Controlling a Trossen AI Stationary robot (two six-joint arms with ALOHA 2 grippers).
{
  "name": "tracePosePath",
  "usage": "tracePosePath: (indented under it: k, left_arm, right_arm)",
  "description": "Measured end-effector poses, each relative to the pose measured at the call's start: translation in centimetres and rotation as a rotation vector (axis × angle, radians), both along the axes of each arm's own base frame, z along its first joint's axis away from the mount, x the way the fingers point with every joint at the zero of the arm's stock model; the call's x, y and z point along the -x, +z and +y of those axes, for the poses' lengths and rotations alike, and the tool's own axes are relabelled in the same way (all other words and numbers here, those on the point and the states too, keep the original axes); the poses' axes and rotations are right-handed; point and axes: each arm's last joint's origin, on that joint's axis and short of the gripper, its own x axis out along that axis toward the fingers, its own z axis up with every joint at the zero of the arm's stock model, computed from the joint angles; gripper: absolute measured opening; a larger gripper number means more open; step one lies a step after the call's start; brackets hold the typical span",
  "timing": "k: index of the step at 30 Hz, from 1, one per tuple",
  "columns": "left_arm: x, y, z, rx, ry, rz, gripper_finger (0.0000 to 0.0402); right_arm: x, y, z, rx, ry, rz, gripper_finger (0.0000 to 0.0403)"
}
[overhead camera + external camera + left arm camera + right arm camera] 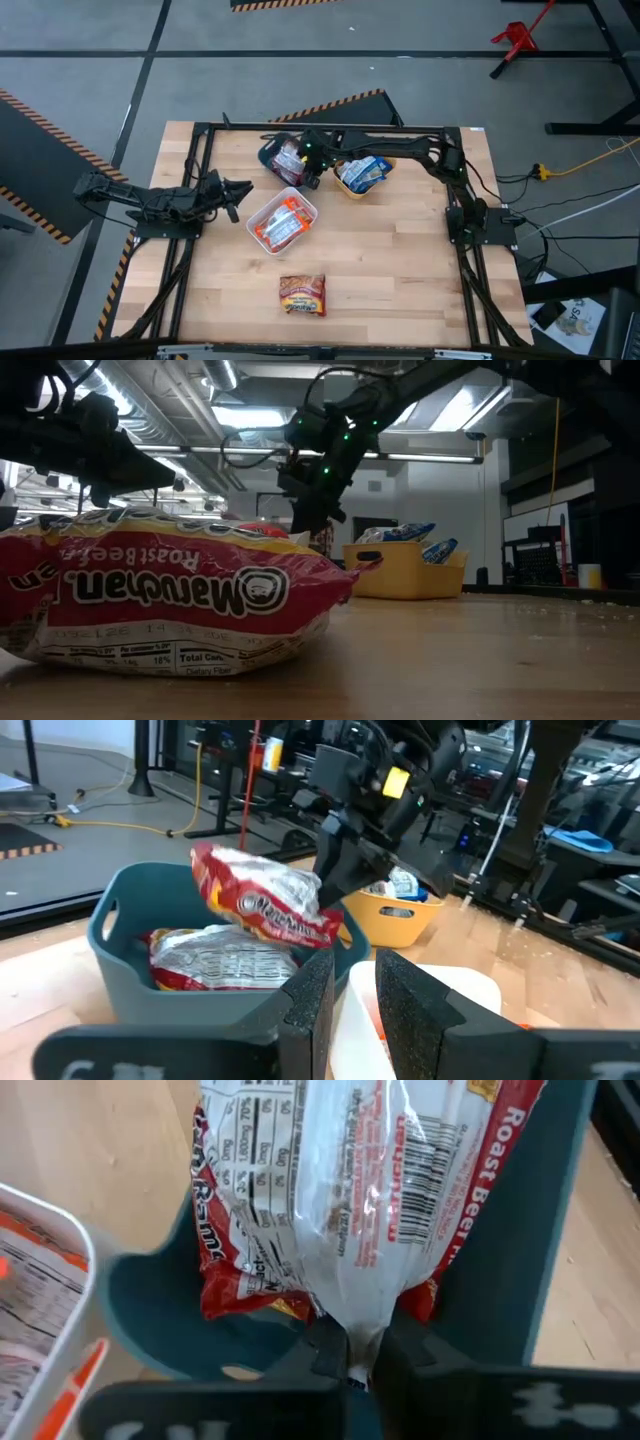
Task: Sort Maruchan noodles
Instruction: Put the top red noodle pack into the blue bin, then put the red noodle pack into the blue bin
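1. Left gripper (240, 193) sits at the left middle of the high view, its 2 flat black fingers (312, 1005) nearly together with a thin gap between them, holding nothing; it points toward the bins.
2. Just right of it lies the white bin (262, 215), a rounded rectangular plastic tub holding orange-and-white packets (283, 224) with glossy wrappers.
3. Above that, at upper centre, stands the teal bin (130, 965), smooth-walled with a handle slot, holding a crinkled red-and-silver packet (225, 960).
4. Right gripper (311, 165) hangs over the teal bin, its fingers pinched on the sealed edge of a red Roast Beef packet (340, 1210); the wrapper is shiny, wrinkled film, and it dangles tilted above the bin's opening.
5. Right of the teal bin sits the yellow-orange bin (400, 572), a rounded tub with blue-and-white packets (362, 172) poking above its rim.
6. Low in the centre of the high view, 1 red-and-yellow packet (303, 295) lies flat on the pale wood-plank table (400, 290), well apart from the bins; the low view shows its puffy film and Maruchan print.
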Motion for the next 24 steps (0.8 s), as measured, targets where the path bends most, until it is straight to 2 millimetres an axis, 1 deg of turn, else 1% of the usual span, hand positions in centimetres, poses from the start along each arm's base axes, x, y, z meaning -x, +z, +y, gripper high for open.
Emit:
tracePosePath:
  k: [4,8,10,11,13,16,17,19,22,24]
  left_arm:
    - [0.0,0.0,0.0,-0.007,0.013,0.003,0.0073]
    - [0.0,0.0,0.0,-0.009,0.013,0.005,0.0073]
    - [0.0,0.0,0.0,-0.009,0.013,0.005,0.0073]
    - [0.0,0.0,0.0,-0.009,0.013,0.005,0.0073]
    - [0.0,0.0,0.0,-0.009,0.012,0.005,0.0073]
    - [0.0,0.0,0.0,-0.009,0.012,0.005,0.0073]
    - [0.0,0.0,0.0,-0.009,0.012,0.005,0.0073]
    - [0.0,0.0,0.0,-0.009,0.011,0.005,0.0073]
    - [0.0,0.0,0.0,-0.009,0.009,0.005,0.0073]
    - [0.0,0.0,0.0,-0.009,0.006,0.005,0.0073]
  right_arm:
    - [-0.2,-0.6,0.0,0.011,0.032,0.013,0.0066]
    - [-0.3,-0.6,-0.1,0.019,0.032,0.003,0.0138]
    - [-0.3,-0.2,-0.2,0.010,0.031,0.003,0.0174]
    - [-0.4,0.3,-0.2,-0.006,0.040,0.001,0.0190]
    - [-0.6,2.0,0.0,-0.039,0.065,-0.013,0.0216]
    - [-0.7,5.7,0.7,-0.119,0.124,-0.029,0.0241]
    - [-0.6,7.0,1.1,-0.153,0.152,-0.037,0.0245]
    - [-0.6,9.5,2.9,-0.211,0.222,-0.058,0.0248]
    - [-0.6,12.2,6.9,-0.250,0.329,-0.051,0.0245]
    - [-0.6,13.2,10.0,-0.247,0.403,-0.036,0.0241]
